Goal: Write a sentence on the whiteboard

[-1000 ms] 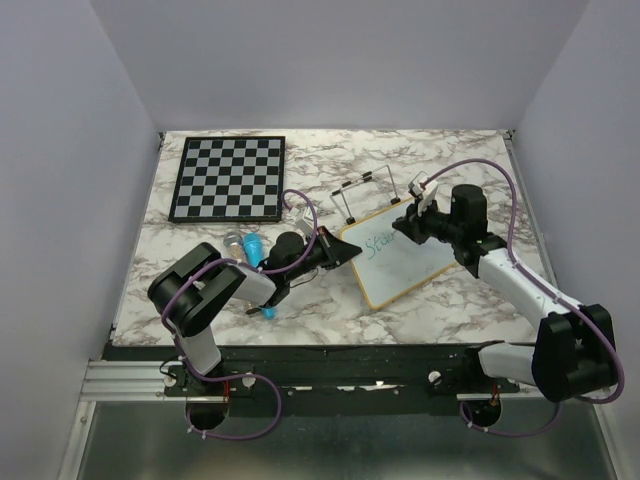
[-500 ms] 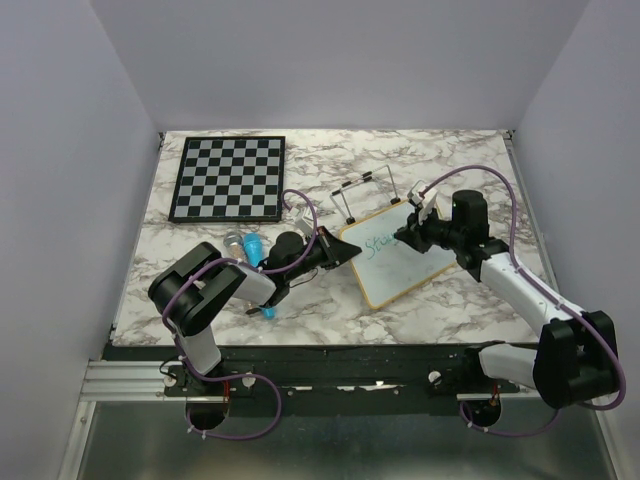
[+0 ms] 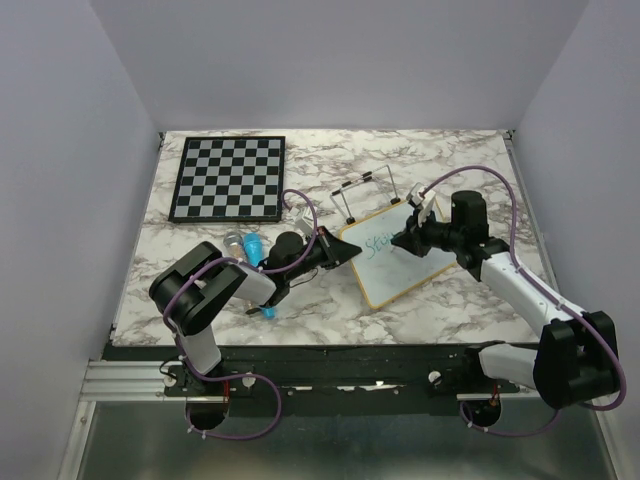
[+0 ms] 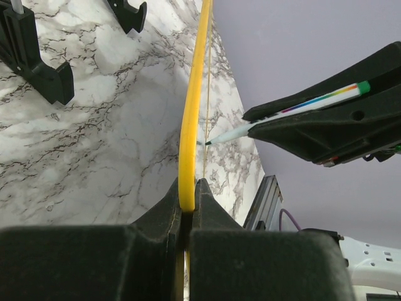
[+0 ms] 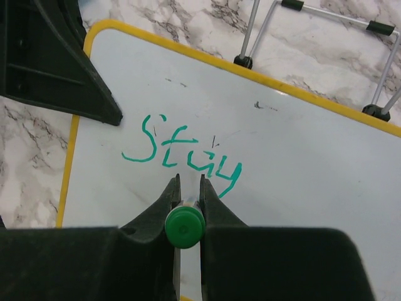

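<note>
Marble table (image 3: 330, 150) — chessboard (image 3: 228, 178), whiteboard (image 3: 400, 272), wire stand (image 3: 365, 192)

Your stock: left black-jointed, white-linked arm (image 3: 255, 285), base at 7 o'clock; matching right arm (image 3: 510, 283), base at 5 o'clock; thin purple cable (image 3: 470, 168) looped on each; matte-black wedge fingers (image 5: 160, 212).

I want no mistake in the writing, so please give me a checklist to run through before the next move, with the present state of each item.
1. Whiteboard held steady: ok, the left tool is shut on its yellow edge.
2. Marker gripped: ok, the right tool is shut on it.
3. First word readable: ok, "Stay" shows in green.
4. Free space to the right of "Stay": ok, the board is blank there.
5. Marker tip touching the board: cannot tell; the left wrist view shows it very near.
6. Sentence complete: not ok, only one word is written.
</note>
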You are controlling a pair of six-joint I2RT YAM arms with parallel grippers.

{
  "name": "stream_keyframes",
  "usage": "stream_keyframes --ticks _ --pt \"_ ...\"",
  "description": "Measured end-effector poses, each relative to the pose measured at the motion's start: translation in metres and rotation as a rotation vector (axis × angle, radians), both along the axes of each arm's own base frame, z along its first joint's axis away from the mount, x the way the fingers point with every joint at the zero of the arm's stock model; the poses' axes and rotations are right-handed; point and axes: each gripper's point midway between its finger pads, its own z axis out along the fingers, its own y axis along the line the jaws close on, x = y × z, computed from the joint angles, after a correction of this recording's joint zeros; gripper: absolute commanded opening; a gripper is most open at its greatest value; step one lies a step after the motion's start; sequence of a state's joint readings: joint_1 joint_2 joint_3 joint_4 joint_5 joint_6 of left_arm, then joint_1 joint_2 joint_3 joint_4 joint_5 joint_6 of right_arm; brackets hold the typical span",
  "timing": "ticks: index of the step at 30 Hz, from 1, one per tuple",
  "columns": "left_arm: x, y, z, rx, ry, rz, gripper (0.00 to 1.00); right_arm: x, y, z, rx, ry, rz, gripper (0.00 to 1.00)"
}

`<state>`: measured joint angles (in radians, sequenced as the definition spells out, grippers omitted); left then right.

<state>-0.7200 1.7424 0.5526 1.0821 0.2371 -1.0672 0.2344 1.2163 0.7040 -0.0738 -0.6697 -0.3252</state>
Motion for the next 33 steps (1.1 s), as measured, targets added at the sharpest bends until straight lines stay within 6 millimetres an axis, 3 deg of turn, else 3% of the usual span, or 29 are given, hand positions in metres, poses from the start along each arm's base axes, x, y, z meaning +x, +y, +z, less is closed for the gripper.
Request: stream_keyframes --ticks 3,8,11,20,33 --pt "0.000 0.000 0.000 0.000 -0.001 0.000 0.00 0.004 0.002 0.012 0.022 0.002 -0.013 0.00" --pt "0.000 0.000 0.000 0.000 -0.002 -0.001 0.00 0.012 0.003 0.059 0.081 -0.086 -0.035 0.01" --pt "0.000 0.000 0.001 0.000 -0.011 -0.004 0.00 0.015 -0.006 0.075 0.103 -0.127 -0.058 0.01" --pt "-0.002 0.001 -0.001 -0.001 -0.025 -0.008 0.00 0.024 -0.051 0.073 0.125 -0.130 -0.129 0.00" --pt "-0.004 0.003 -0.002 -0.003 -0.035 -0.010 0.00 0.010 -0.046 0.070 0.136 -0.129 -0.034 0.01"
